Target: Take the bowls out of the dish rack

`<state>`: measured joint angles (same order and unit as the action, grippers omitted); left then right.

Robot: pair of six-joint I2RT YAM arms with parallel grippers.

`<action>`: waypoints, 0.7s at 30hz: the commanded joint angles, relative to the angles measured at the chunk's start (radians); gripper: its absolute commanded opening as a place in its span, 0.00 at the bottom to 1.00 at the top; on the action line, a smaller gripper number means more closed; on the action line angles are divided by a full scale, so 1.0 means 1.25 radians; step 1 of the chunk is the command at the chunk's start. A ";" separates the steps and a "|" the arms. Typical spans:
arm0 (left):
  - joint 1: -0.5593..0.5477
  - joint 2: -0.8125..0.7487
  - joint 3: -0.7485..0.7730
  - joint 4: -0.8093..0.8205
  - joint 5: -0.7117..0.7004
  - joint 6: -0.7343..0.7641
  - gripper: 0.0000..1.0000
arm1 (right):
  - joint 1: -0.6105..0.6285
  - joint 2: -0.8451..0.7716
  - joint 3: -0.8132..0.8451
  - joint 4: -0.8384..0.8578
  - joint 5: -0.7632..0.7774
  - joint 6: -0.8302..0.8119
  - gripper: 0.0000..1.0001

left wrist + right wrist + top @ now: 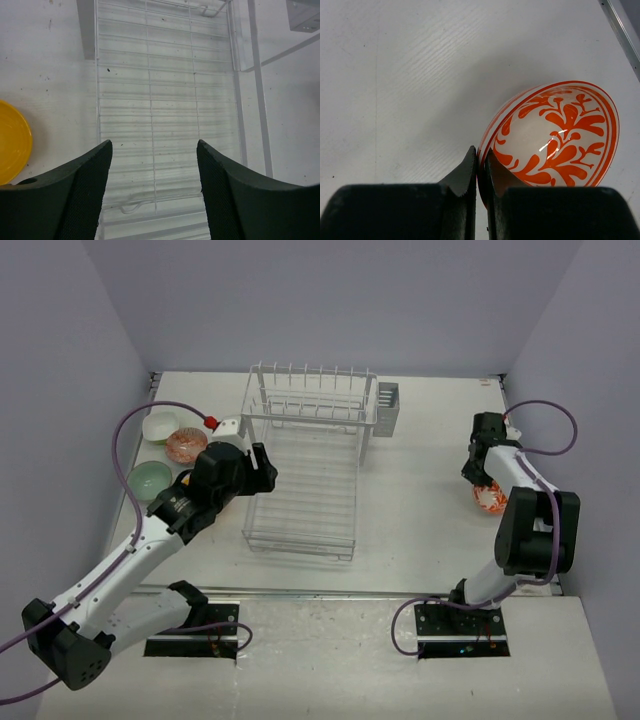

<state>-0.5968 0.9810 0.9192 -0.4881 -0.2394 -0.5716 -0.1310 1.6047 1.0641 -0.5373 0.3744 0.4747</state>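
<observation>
- Step in hand: setting down what looks like the last bowl. The right gripper (481, 155) is pinched tight on the rim of the patterned bowl (555, 135), at the right of the top view, well apart from the dish rack (300, 420).
- The rack, centre frame, shows no bowls. The left gripper (154, 145) hangs spread wide and empty over its lower tray.
- 4 bowls sit at the upper left: the pale bowl (160, 425), reddish bowl (186, 444), mint bowl (150, 480) and yellow bowl (10, 145).
- Next move, likely: level the tilted bowl onto the table (420, 500), then release. Whether it touches the table already, I cannot tell.
- Materials: glossy, hard-looking white bowl with orange-red leaf scrolls and a thin rim; thin white wire rack; matte, scuffed tabletop.
</observation>
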 commanded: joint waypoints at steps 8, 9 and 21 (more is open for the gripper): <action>-0.004 -0.023 0.021 -0.003 0.006 0.022 0.77 | 0.001 0.037 0.030 0.046 -0.026 -0.012 0.00; -0.002 -0.023 0.023 -0.007 0.006 0.020 0.77 | 0.001 0.050 0.036 0.046 -0.030 -0.013 0.00; -0.002 -0.021 0.023 -0.002 0.010 0.014 0.78 | 0.004 0.082 0.049 0.045 -0.057 -0.024 0.00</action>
<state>-0.5968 0.9638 0.9195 -0.4957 -0.2348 -0.5640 -0.1299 1.6829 1.0954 -0.5186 0.3462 0.4446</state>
